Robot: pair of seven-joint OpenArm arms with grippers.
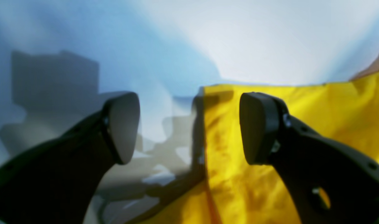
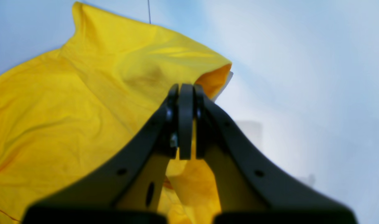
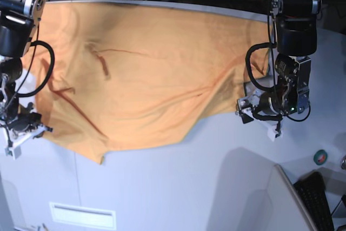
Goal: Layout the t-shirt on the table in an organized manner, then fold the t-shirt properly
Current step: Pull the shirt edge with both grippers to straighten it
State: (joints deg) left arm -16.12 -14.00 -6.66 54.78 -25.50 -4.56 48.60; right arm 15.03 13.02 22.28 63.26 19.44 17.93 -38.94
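The table carries the t-shirt, spread wide across its far half but rumpled, with diagonal creases, so this reads as the laying-out step. The right claw is pinched tight on a raised edge of the t-shirt. The left claw gapes wide above the shirt's opposite edge, holding nothing. Next, it likely needs to grip that edge so both can pull the cloth flat.

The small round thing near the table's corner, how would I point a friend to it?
Start at the white table under the big orange t-shirt. Follow its near right side, past the black arm to the dark keyboard. Just above it lies a small roll of tape, the only round green-rimmed thing there.
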